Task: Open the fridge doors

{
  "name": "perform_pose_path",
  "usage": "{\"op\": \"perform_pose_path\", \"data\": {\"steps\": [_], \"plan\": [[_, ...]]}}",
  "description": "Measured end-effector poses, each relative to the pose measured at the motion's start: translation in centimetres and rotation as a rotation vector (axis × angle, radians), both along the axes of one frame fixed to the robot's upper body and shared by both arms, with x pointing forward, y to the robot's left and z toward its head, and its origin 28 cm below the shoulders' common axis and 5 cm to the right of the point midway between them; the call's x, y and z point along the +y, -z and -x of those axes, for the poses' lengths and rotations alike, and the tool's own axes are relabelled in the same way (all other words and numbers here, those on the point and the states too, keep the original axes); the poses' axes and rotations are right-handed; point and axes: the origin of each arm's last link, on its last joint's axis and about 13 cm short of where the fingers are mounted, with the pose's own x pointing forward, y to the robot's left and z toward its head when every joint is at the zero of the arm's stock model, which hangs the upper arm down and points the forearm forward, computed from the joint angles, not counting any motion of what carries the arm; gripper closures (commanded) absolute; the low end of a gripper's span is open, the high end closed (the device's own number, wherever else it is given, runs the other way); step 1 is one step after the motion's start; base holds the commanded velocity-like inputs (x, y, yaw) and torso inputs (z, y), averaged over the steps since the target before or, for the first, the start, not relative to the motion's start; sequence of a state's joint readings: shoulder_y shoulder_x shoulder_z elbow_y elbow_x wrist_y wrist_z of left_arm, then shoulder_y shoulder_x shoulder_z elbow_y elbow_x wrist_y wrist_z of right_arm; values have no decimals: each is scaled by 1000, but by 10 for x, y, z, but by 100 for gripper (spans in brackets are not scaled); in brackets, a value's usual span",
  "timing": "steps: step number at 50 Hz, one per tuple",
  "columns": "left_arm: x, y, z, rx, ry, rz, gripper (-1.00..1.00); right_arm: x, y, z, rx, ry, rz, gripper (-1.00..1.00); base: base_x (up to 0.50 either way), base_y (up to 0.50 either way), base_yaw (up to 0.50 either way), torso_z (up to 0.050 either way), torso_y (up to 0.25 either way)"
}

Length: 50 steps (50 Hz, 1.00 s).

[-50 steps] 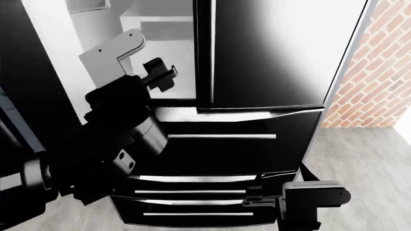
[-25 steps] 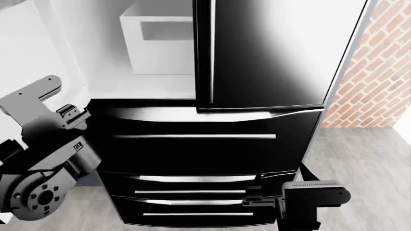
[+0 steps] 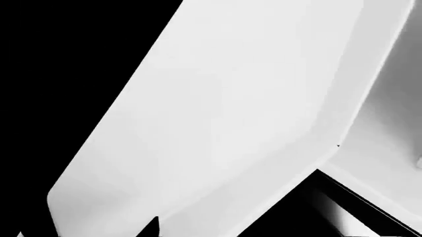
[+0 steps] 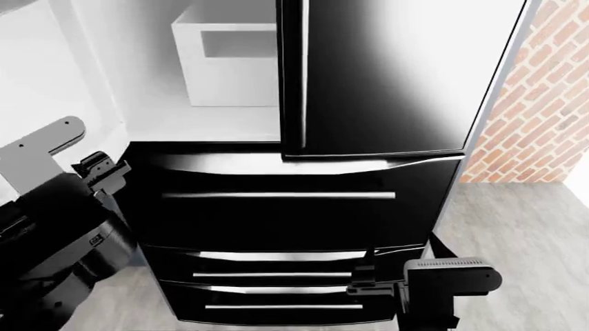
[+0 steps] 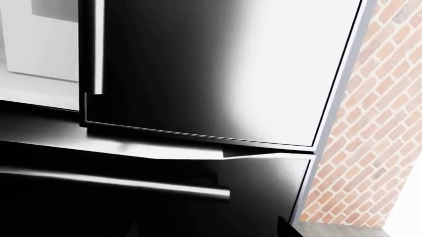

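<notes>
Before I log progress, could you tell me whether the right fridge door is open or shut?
Shut. The right door sits flush above the drawers, its handle facing out; only the left side shows the white interior.

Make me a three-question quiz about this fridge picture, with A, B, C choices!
1. Where is the brick wall?
A. right of the fridge
B. left of the fridge
C. inside the fridge

2. How many horizontal silver handles show on the drawer fronts in the head view?
A. one
B. three
C. six

3. What state is the right fridge door in?
A. shut
B. wide open
C. missing

Answers: 1 A, the bricks stand past the fridge's right edge. 2 B, three bars are stacked below the doors. 3 A, its black front faces out, while the left side shows the white inside.
</notes>
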<state>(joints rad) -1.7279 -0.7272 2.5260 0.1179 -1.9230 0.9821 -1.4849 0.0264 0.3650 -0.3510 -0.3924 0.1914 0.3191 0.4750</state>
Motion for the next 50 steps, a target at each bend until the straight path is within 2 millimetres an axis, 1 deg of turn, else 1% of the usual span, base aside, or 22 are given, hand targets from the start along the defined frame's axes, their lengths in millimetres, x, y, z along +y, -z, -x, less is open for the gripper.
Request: {"op": "perform_pose_path", "data": {"steps": [3,6,9,11,13,18,24,32,37,42,50], "plan": [[2,1,2,-82,53,0,-100,0,0,0,0,0,0,-100,0,11,9,0,0],[9,2,1,-178,143,-28,-100,0,0,-1,1,0,1,-100,3,11,4,0,0],[11,2,6,-245,222,-11,-100,0,1,-1,2,0,1,-100,13,11,0,0,0],[12,6,11,-278,268,-29,-100,0,1,-1,3,0,2,-100,11,10,0,0,0],[14,8,13,-318,301,-78,-100,0,1,-1,3,-1,2,-100,0,5,0,0,0],[16,6,18,-435,371,-234,-100,0,1,-1,3,-2,3,-100,0,0,0,0,0],[16,8,22,-521,458,-350,-100,0,1,-1,3,-4,3,-100,0,0,0,0,0],[14,10,23,-561,568,-415,-100,0,-1,-3,-1,-5,10,-100,0,0,0,0,0],[11,9,21,-556,629,-421,-100,2,-6,-9,-8,-15,24,-100,0,0,0,0,0],[8,10,17,-519,658,-408,-100,4,-14,-19,-21,-30,42,-100,0,0,0,0,0],[4,11,6,-442,665,-369,-100,9,-35,-39,-54,-62,67,-100,0,0,0,0,0]]}}
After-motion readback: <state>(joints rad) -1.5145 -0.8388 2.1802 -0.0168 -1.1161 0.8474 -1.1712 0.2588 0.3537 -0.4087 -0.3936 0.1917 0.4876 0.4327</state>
